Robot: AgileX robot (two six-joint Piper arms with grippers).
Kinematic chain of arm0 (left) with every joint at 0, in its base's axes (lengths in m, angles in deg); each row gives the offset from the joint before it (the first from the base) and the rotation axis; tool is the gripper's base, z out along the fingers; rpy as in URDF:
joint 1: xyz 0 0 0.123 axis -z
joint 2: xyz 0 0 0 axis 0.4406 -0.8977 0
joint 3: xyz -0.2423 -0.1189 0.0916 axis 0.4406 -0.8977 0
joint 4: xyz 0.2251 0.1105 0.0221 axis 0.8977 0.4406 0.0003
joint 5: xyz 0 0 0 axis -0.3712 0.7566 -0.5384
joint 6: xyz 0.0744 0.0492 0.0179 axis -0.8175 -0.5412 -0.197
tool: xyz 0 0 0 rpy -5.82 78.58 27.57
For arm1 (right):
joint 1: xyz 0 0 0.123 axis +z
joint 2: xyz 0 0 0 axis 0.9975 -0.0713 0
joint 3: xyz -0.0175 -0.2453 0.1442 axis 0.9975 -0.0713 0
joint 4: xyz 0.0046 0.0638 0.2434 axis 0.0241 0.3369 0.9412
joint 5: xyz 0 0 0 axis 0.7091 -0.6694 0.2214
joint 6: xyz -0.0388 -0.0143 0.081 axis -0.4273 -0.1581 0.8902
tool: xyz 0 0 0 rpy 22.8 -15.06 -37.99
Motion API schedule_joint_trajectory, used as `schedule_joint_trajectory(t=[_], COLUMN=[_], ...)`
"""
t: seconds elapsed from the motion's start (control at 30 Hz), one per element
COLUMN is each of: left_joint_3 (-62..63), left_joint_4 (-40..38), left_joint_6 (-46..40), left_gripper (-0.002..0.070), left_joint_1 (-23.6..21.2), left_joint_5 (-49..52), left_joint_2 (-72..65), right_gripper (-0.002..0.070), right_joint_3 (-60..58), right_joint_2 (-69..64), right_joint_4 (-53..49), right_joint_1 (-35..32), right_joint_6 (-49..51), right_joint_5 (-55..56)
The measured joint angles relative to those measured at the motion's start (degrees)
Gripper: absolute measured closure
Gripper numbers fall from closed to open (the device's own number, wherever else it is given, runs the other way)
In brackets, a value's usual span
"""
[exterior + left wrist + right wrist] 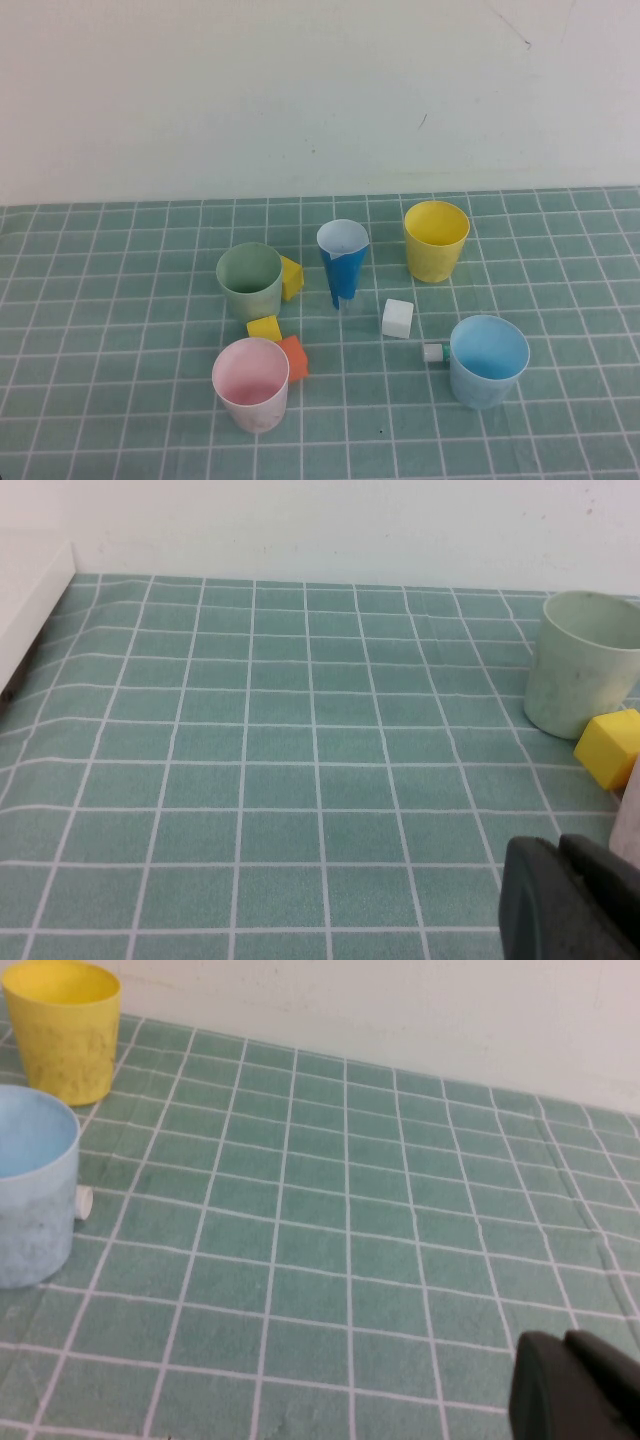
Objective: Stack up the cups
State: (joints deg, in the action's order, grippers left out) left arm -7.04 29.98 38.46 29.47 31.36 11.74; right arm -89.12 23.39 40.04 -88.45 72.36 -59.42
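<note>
cups: all apart, none stacked | pink cup (pixel 250 383) lower left | green cup (pixel 249 280) just above it | yellow cup (pixel 436 240) upper right | blue cup (pixel 488 359) lower right | left gripper (pixel 570 900) high over mat, closed, empty | right gripper (pixel 575 1385) same, closed, empty

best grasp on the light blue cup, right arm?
Probably pinch the rim wall of the light blue cup: it stands upright, mouth open, thin-walled and tapered. Come from above on its right side; the small white cylinder sits against its left. The right gripper is shut and high above the mat, so it must open first. The left gripper is shut, away from the green cup.
</note>
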Motion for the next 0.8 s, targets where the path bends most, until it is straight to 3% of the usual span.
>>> schedule_joint_trajectory(t=[0.8], left_joint_3=[0.0], left_joint_4=[0.26], left_joint_6=[0.11], left_gripper=[0.0677], left_joint_1=[0.0], left_joint_5=[-1.34], left_joint_2=[0.0], right_gripper=[0.0678], right_joint_3=[-0.34], right_joint_2=[0.0], right_joint_4=[0.0], right_joint_1=[0.0], right_joint_6=[0.0], right_joint_5=[2.79])
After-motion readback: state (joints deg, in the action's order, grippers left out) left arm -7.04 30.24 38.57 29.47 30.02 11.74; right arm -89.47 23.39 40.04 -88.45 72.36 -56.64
